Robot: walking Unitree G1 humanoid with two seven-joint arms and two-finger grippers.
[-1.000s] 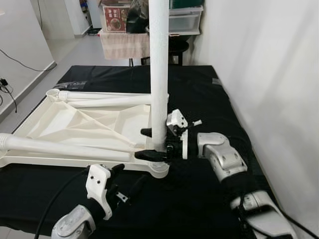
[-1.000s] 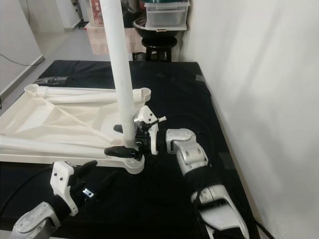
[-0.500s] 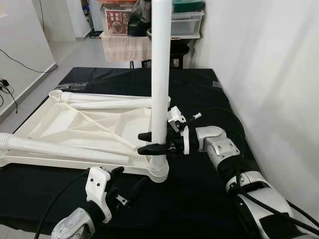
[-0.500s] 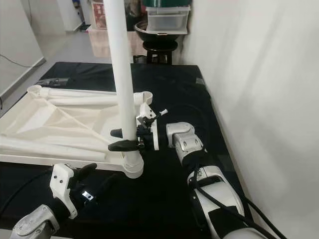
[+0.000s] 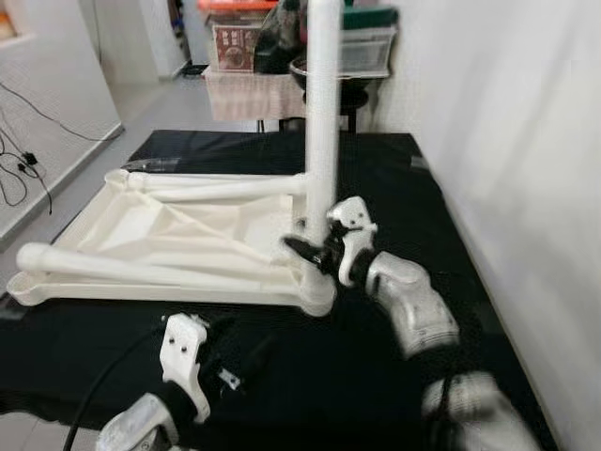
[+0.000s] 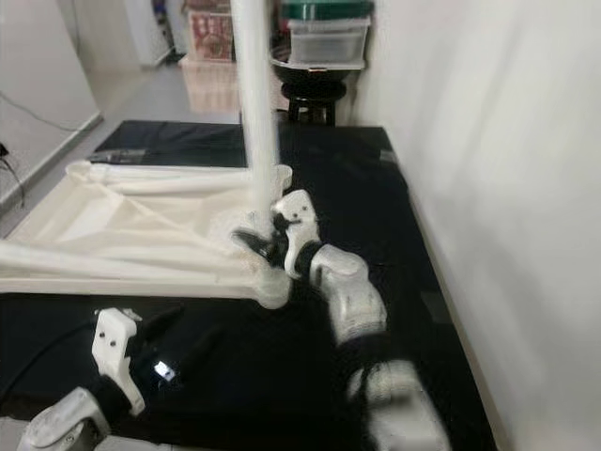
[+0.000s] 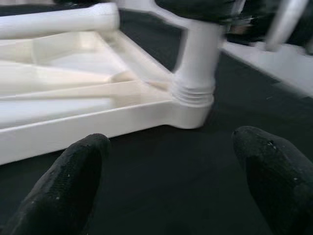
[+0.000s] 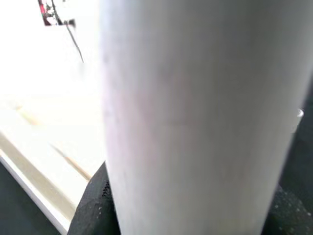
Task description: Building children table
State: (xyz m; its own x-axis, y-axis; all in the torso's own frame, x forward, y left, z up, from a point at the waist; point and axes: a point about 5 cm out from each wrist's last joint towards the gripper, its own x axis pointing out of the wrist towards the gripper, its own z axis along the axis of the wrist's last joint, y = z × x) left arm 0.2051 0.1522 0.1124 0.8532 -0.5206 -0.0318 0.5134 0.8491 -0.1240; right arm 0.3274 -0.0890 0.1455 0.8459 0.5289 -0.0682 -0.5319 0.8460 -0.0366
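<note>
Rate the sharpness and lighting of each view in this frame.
Left eye and right eye views: motion-blurred, the right arm smeared, daylight even. Left wrist view: the near fingers soft, the upright leg streaked. Right wrist view: the leg too close to focus, background washed out white.

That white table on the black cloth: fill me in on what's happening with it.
The upside-down white tabletop lies on a black cloth. The right pincer grips the upright table leg just above the near corner socket it stands in. Three other legs lie across the tabletop. The left pincer hovers open, low over the cloth in front of that corner, holding nothing.
</note>
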